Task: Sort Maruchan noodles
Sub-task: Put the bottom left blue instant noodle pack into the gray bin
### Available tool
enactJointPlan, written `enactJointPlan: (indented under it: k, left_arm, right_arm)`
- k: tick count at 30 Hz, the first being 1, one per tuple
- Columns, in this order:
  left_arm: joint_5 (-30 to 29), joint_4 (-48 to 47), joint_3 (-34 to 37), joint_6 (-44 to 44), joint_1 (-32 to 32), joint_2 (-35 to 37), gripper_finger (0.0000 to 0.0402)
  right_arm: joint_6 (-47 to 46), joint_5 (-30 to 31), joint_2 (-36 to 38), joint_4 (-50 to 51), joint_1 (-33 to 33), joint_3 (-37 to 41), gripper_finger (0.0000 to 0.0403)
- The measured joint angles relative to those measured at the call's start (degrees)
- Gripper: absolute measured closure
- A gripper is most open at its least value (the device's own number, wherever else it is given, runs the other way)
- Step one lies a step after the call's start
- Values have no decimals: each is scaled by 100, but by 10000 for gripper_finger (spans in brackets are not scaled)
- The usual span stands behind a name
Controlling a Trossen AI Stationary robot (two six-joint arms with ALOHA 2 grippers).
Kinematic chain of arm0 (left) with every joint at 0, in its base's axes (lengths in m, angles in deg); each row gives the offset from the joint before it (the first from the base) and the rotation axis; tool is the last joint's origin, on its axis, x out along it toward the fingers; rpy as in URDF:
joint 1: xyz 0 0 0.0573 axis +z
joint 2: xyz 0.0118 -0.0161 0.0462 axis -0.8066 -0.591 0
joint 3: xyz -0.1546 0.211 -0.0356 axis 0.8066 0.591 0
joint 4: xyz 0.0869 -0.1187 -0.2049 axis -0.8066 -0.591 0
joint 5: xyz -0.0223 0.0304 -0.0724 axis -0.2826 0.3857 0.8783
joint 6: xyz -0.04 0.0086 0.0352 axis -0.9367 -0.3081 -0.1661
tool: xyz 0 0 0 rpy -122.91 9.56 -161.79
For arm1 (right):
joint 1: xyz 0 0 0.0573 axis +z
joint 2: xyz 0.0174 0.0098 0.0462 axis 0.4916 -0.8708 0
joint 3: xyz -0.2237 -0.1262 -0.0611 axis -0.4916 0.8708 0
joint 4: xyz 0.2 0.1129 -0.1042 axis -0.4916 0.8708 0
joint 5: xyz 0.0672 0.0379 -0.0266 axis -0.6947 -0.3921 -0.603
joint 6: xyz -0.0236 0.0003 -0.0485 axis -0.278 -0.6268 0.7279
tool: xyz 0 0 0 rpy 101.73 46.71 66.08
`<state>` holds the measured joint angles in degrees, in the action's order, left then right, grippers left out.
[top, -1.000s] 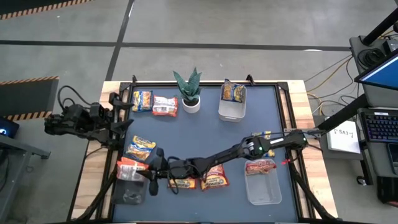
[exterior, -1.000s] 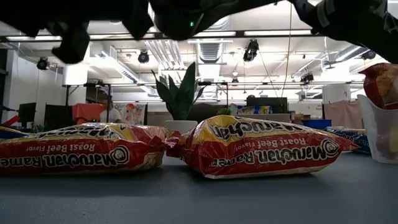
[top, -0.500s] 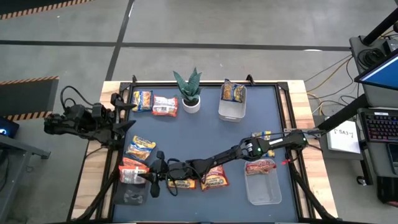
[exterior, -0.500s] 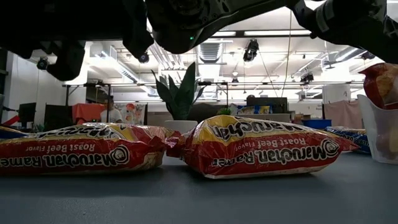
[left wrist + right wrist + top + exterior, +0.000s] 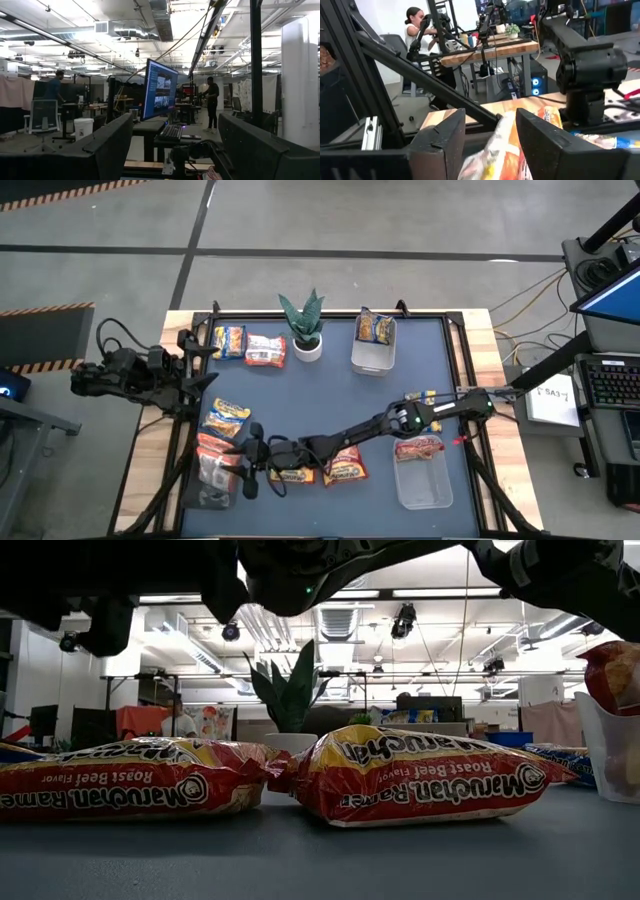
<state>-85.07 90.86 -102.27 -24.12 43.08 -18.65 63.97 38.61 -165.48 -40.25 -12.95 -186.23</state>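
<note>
My right arm reaches across the near half of the table, and my right gripper (image 5: 243, 465) (image 5: 490, 116) is letting go of an orange-red Maruchan packet (image 5: 212, 462) over a clear bin (image 5: 205, 494) at the near left corner. Two more orange-red packets (image 5: 293, 474) (image 5: 345, 468) lie flat under that arm. They fill the low view as the left one (image 5: 125, 790) and the right one (image 5: 420, 785). A yellow-and-blue packet (image 5: 225, 418) lies flat beside the bin. My left gripper (image 5: 205, 372) (image 5: 175, 131) waits open at the table's left edge. My right gripper is releasing the orange-red packet from between its two fingers at the end nearest the arm (image 5: 506, 142). The fingers lie about level and come from the table's right. The packet sticks out beyond the fingertips over the bin; I cannot tell whether it touches the bin.
A potted plant (image 5: 305, 332) stands at the far middle. Left of it lie a yellow-and-blue packet (image 5: 228, 340) and a red-and-white one (image 5: 265, 348). One clear bin (image 5: 373, 356) at the far right and another (image 5: 420, 480) at the near right each hold packets. The table's centre is bare.
My right gripper has carried the orange-red packet a little toward the near edge and down over the corner bin. The other packets and my left arm have kept still.
</note>
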Motion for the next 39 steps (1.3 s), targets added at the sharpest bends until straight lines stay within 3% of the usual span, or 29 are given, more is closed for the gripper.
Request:
enactJointPlan:
  k: [8, 13, 20, 31, 39]
  left_arm:
    - [-2, -6, 0, -11, 1, 0, 125]
    - [-4, -144, 0, -66, 0, -1, 125]
    - [-4, -153, 0, -251, -1, -238, 125]
    - [-204, 290, 0, -518, 2, -1278, 125]
    - [-208, 255, -135, -810, -3, -1751, 125]
  right_arm:
    - [646, -4, 298, 602, 2, -2, 241]
    - [1364, 59, 994, 2316, 69, -7, 255]
    - [1367, 60, 1514, 4387, 196, 21, 282]
    - [1522, 62, 1618, 4708, 532, 663, 322]
    - [1597, 55, 2449, 4128, 638, 2092, 335]
